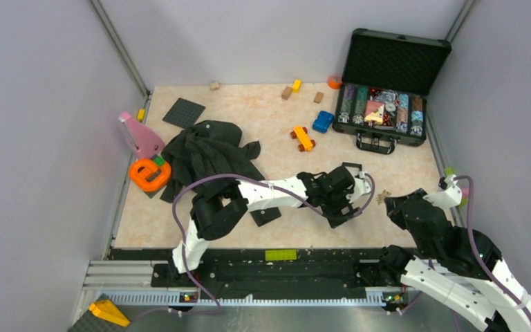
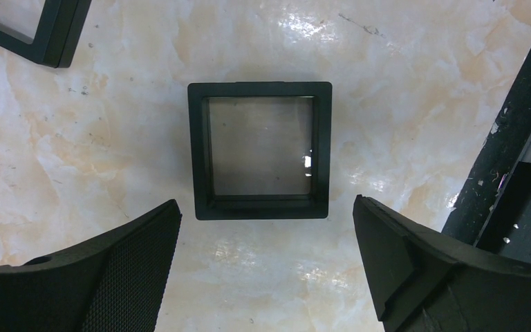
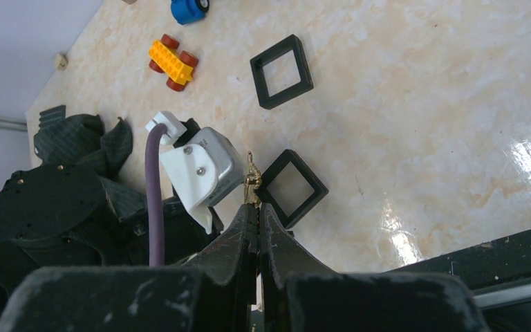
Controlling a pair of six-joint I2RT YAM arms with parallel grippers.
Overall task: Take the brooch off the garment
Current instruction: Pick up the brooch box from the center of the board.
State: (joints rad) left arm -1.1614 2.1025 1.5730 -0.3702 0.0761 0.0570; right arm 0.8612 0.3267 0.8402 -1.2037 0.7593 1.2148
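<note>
The right end effector (image 3: 254, 207) is clenched on the brooch (image 3: 252, 178). Its two fingers are pressed together with the small gold piece pinched at the very tips. The brooch juts straight out ahead of the tips, with its long axis roughly in line with the fingers, and only its lower end is caught in the grip. It hangs above the surface (image 3: 422, 104) and touches nothing else.

The garment (image 1: 207, 155) lies well apart, off to the left of this end effector and beyond the other arm. No cloth reaches the brooch, so I judge the separation itself done and only the set-down left.

The left end effector (image 2: 266, 207) is released, with its fingers spread wide and nothing between them. It hovers over a black square box (image 2: 199, 149) that lies flat on the surface, centred ahead of its fingertips. A second box (image 2: 34, 28) sits further ahead and to its left.

In the right wrist view a box lies just beyond the brooch's tip and slightly to the right. It is probably the one under the left end effector, though the angles make that hard to confirm.

If the brooch is meant for that box, the move is short: forward and down from the right end effector. The right arm is the nearer one, since it holds the piece. The main risk is the crowding, because the left wrist sits just to the left of the brooch.
</note>
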